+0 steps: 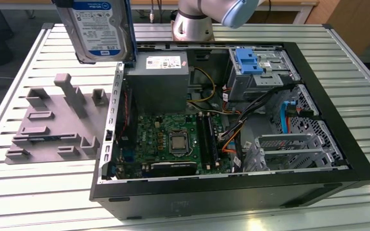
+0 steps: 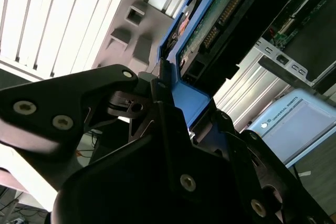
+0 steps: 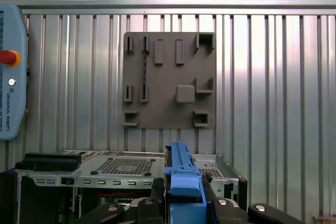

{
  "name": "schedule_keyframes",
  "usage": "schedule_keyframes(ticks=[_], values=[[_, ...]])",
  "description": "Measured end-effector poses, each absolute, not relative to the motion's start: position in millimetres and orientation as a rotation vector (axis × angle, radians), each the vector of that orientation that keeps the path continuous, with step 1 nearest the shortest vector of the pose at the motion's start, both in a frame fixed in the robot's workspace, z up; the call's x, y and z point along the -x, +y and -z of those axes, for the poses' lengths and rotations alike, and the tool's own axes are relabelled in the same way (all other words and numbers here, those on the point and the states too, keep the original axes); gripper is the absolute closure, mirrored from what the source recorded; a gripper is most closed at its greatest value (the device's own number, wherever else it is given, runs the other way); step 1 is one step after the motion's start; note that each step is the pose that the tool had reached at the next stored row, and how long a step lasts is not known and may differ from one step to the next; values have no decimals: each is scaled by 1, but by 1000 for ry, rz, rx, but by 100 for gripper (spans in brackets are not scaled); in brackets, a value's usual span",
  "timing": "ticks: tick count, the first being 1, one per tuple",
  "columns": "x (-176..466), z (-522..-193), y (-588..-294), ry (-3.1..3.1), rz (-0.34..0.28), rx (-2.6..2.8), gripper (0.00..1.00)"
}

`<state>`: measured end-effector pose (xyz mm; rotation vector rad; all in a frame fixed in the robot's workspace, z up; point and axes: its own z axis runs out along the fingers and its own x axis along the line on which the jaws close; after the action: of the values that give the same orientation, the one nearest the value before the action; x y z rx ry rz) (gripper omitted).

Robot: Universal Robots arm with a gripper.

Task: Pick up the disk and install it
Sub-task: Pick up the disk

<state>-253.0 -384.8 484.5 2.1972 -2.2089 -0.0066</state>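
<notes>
The disk (image 1: 98, 29), silver with a white-and-blue label and a blue side rail, hangs upright in the air near the top of the exterior view, over the left wall of the open computer case (image 1: 339, 159). In both wrist views my gripper (image 2: 168, 90) (image 3: 184, 203) is shut on the disk's blue rail. The disk (image 2: 220, 17) shows its green circuit board underside in the second wrist view. In the first wrist view the disk (image 3: 179, 163) appears edge-on between the black fingers (image 3: 149, 205).
A grey fixture plate (image 1: 53, 120) (image 3: 168, 80) with slots and posts lies on the slatted table at the exterior view's left. Inside the case sit a grey power supply (image 1: 162, 77), a motherboard (image 1: 172, 139) and a blue bracket with cage (image 1: 249, 62). A teach pendant (image 3: 10, 72) lies beside the plate.
</notes>
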Motion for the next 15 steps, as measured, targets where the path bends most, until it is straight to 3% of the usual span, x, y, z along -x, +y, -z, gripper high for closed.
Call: schedule_keyframes(ticks=[15], values=[[242,-484,-385,-2209,6,-2197,64]])
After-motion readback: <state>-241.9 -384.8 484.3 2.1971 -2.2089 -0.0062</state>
